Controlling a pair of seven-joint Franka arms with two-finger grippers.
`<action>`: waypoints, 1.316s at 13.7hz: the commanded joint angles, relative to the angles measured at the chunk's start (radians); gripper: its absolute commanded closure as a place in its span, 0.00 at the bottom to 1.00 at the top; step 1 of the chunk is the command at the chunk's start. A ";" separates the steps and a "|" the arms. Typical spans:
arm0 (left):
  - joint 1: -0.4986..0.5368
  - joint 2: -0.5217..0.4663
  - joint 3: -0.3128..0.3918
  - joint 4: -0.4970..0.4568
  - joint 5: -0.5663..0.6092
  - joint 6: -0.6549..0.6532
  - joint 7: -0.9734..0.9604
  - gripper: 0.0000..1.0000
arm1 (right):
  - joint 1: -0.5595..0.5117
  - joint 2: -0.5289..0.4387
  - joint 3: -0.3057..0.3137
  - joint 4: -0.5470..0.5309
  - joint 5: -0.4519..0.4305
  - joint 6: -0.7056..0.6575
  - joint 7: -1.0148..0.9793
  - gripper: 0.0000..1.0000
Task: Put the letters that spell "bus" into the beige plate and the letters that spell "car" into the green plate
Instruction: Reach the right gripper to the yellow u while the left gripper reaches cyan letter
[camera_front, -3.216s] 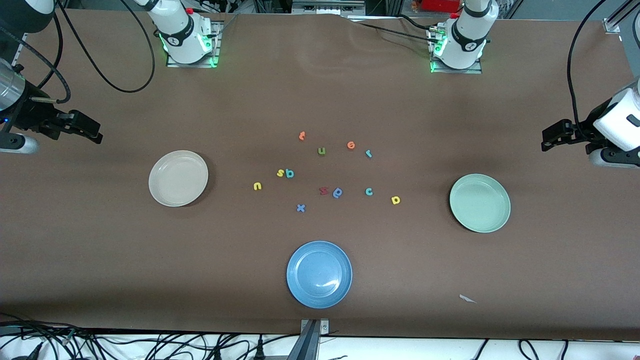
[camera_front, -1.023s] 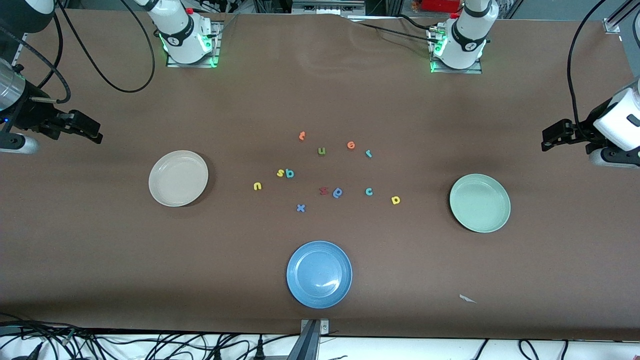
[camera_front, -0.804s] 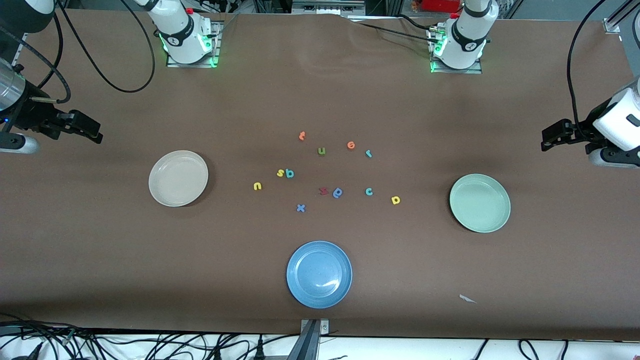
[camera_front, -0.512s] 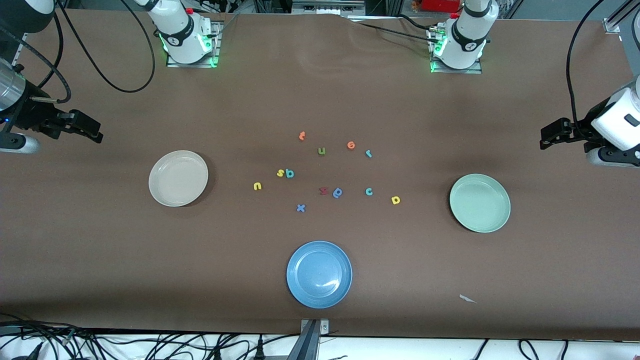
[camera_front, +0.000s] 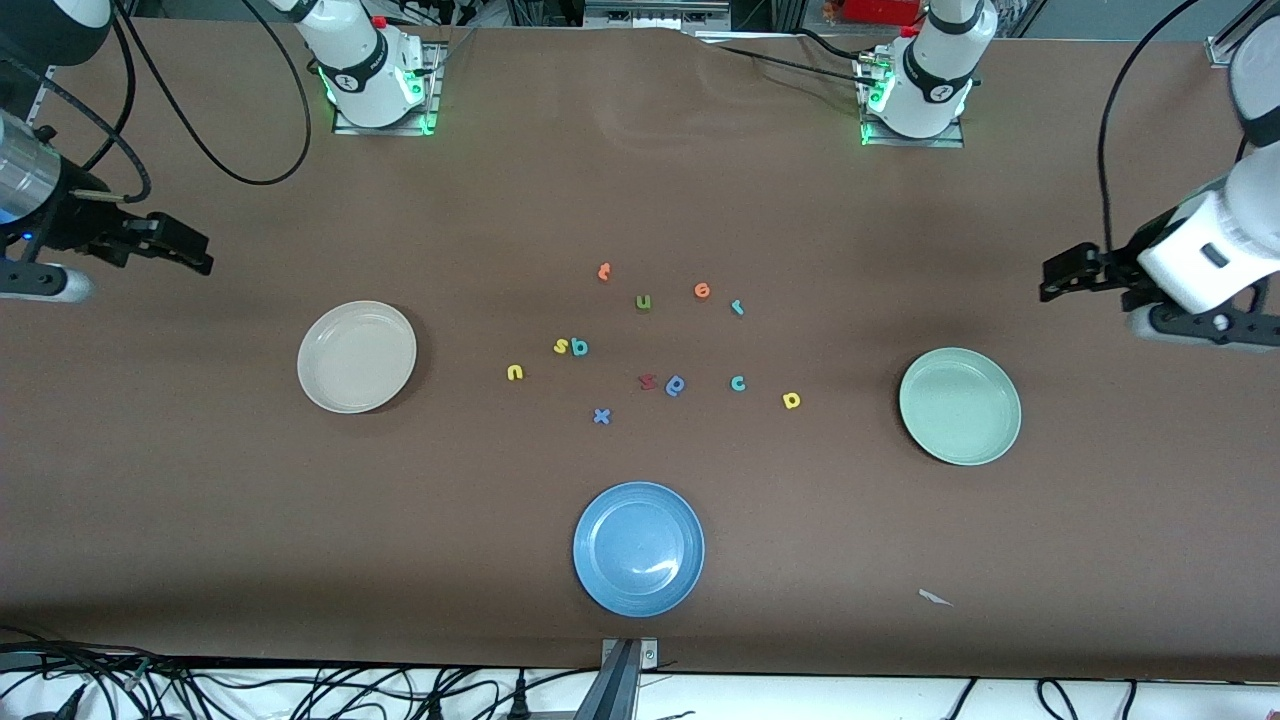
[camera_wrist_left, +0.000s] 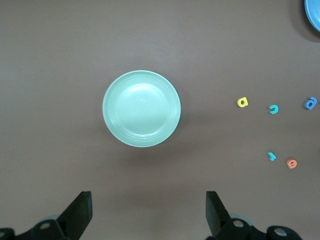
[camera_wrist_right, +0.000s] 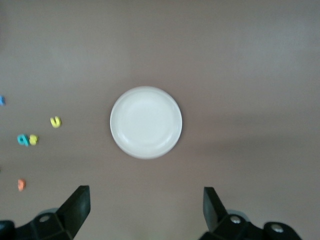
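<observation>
Left gripper (camera_front: 1052, 279) shifted inward, fingers (camera_wrist_left: 80, 212) wide, empty

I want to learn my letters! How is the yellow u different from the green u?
The yellow u is bright yellow; the olive-green u is dark and dull. The yellow u lies nearer the front camera and toward the beige plate; the olive-green u lies farther off, between two orange letters. Both lie about equally far from their nearest letter. Both are tiny letters of like size, flat on the brown table.

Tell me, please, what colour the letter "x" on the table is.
The "x" is blue, clearest in the front view.
</observation>
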 joint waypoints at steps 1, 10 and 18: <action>-0.057 0.059 -0.012 -0.010 -0.024 0.066 -0.089 0.00 | 0.051 0.026 -0.007 -0.011 0.003 -0.039 0.004 0.00; -0.285 0.127 -0.078 -0.301 -0.028 0.466 -0.639 0.00 | 0.351 0.217 -0.008 -0.158 -0.018 0.299 0.519 0.00; -0.302 0.116 -0.226 -0.536 -0.028 0.737 -0.985 0.00 | 0.453 0.507 -0.015 -0.201 -0.133 0.765 0.730 0.20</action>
